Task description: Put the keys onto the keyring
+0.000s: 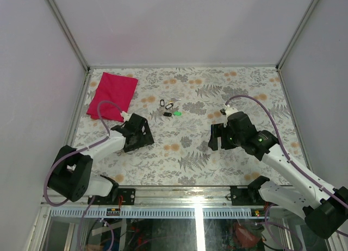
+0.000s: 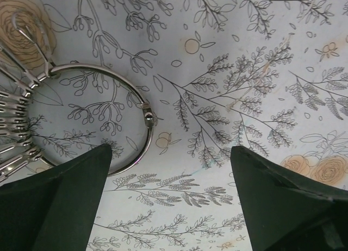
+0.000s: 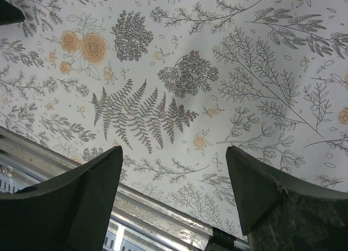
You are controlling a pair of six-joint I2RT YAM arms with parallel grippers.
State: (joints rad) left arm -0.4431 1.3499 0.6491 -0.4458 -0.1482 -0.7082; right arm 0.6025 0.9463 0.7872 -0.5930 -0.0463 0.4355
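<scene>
The left claw (image 2: 169, 152) hangs low over the table (image 1: 190, 153), fingers spread wide, likely lining up to grab the keyring (image 2: 148, 119). The keyring lies flat just under the claw, toward its left side. The keys (image 1: 169, 106) rest farther off, ahead and rightward. The right claw (image 3: 174, 151), equally spread, holds nothing.

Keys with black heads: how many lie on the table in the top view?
3, clustered together: one key farthest left, one right of it, one nearer, beside the green piece. Others may be hidden.
</scene>
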